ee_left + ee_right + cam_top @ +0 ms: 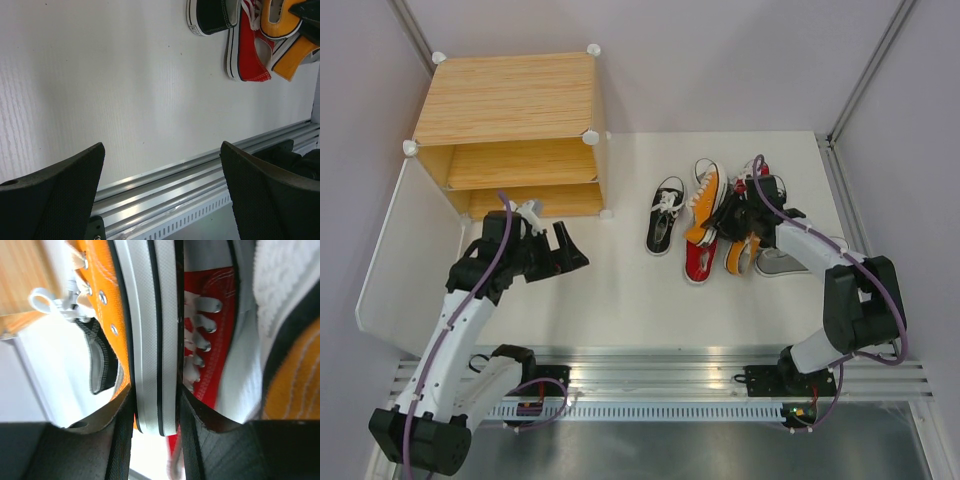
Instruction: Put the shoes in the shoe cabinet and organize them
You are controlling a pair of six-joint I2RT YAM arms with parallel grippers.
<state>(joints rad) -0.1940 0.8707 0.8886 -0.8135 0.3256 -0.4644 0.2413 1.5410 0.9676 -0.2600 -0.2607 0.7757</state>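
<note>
The shoe cabinet stands at the back left, its wood-grain front open on one inner shelf. To its right lies a cluster of shoes: black, red, orange and grey ones. My right gripper is shut on the white sole of the upper orange shoe, with a red shoe just beyond. My left gripper hangs open over bare table before the cabinet, holding nothing.
A white door panel swings out along the table's left side. Grey walls enclose the table. An aluminium rail runs along the near edge, also visible under the left fingers.
</note>
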